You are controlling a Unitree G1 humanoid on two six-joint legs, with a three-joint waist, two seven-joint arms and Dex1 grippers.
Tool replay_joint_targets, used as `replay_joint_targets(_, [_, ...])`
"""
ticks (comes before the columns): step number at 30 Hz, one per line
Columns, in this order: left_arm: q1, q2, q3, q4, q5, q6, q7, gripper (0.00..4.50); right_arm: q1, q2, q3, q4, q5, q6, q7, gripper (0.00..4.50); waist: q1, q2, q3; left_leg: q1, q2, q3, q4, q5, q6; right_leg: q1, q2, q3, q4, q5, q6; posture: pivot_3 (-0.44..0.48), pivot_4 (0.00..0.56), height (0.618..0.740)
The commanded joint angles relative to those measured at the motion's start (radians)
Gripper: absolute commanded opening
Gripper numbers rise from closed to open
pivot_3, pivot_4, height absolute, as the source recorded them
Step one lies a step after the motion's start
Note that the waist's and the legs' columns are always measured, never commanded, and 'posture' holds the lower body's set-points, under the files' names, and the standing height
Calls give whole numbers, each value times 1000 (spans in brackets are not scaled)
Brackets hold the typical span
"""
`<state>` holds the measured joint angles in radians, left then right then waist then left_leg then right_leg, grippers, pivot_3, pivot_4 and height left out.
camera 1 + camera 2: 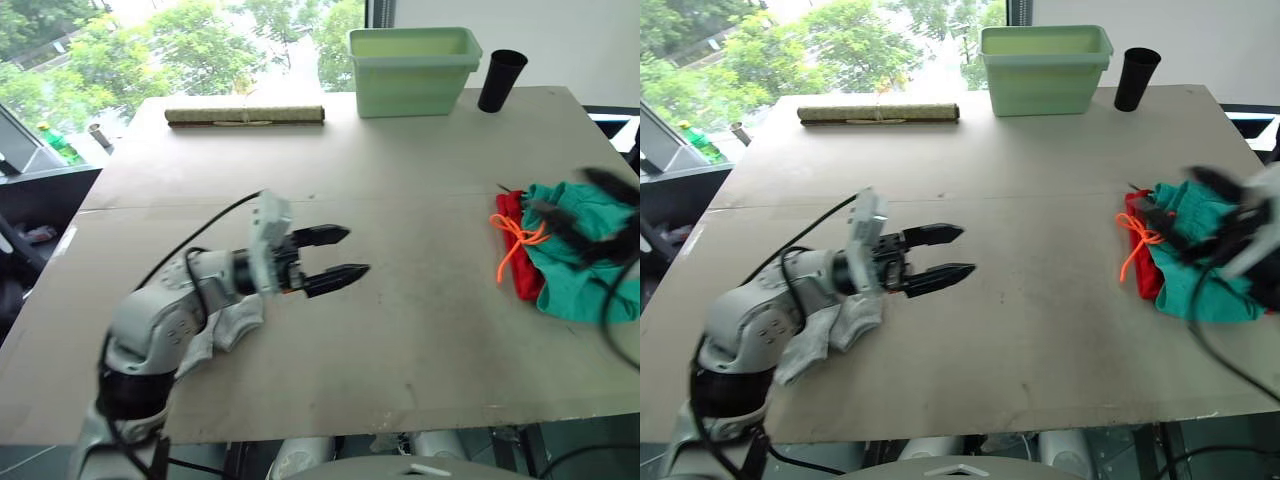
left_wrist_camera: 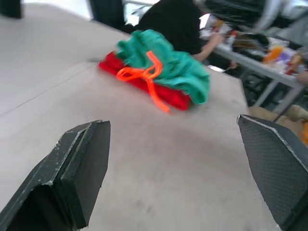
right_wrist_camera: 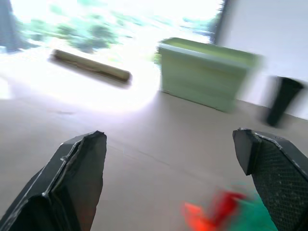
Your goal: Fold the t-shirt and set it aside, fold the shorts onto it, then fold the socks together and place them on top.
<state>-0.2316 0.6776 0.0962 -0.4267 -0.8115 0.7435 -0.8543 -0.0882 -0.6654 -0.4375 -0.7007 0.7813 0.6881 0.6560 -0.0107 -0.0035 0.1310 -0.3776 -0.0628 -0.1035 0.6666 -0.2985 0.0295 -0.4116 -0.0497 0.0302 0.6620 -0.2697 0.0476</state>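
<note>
Lying beneath the left arm, the socks [image 1: 830,330] (behind the spread fingers [image 1: 940,234]).

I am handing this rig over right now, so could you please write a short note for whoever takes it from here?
Left gripper: open, empty, held over the bare table, pointing toward the garments.
Right gripper: open, empty, above the pile at the table's right edge.
T-shirt: folded, set aside on the right.
Shorts: folded on top of it, orange drawstring trailing out.
Socks: lying loose under the left forearm, near the table's front left.
Done: t-shirt and shorts. Left: fold the socks together and place them on the pile.
</note>
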Motion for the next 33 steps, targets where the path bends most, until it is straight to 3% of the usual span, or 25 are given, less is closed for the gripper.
replay_joint_targets(1, [95,75,117,-50,-3,-10,-25,4500,-27,0,154,-86,18,-32,46,4417,0,0,0,0,0,0,0,0,0,0,0,0,-1,0,0,0,150,740])
replay_joint_targets(4, [287,174,263,-64,45,-37,-81,4500,-28,-37,352,-76,-80,-107,178,4417,2,-2,1,-1,-2,-2,0,0,0,0,-2,-2,-3,0,0,0,150,740])
replay_joint_targets(8, [497,245,411,-44,127,-123,-185,4500,-49,-37,457,-15,-146,-187,251,4417,7,-3,2,-1,-2,-4,0,0,0,0,-3,-4,-3,0,0,0,150,740])
replay_joint_targets(11, [613,242,472,-15,199,-201,-217,4500,-58,-26,474,24,-162,-222,268,4417,13,-2,2,-1,-3,-4,-1,0,0,1,-4,-4,-4,0,0,0,150,740])
replay_joint_targets(16, [666,207,430,-1,281,-275,-195,4500,-65,-15,487,38,-172,-234,264,4417,27,-2,2,-1,-3,-5,-1,0,0,1,-5,-6,-4,0,-1,0,150,740])
replay_joint_targets(20, [594,159,234,88,480,-290,-19,4500,-34,-22,481,20,-194,-233,240,4417,28,-2,1,-1,-3,-6,-1,0,0,2,-5,-6,-3,0,-1,0,150,740])
replay_joint_targets(24, [518,110,107,165,569,-314,45,2830,-3,-26,473,-1,-219,-230,203,4500,29,3,-4,0,-3,-7,-2,0,0,2,-5,-7,-3,0,-1,0,150,740])
replay_joint_targets(30, [378,30,22,175,557,-317,58,46,29,-27,459,-35,-239,-217,143,4500,52,13,-10,0,-4,-7,0,0,0,3,-6,-8,-1,0,-1,0,150,740])
replay_joint_targets(33, [249,-25,-67,145,559,-247,79,46,34,-28,456,-41,-250,-213,116,4500,60,13,-10,0,-6,-10,2,0,0,4,-7,-11,-1,0,-1,0,150,740])
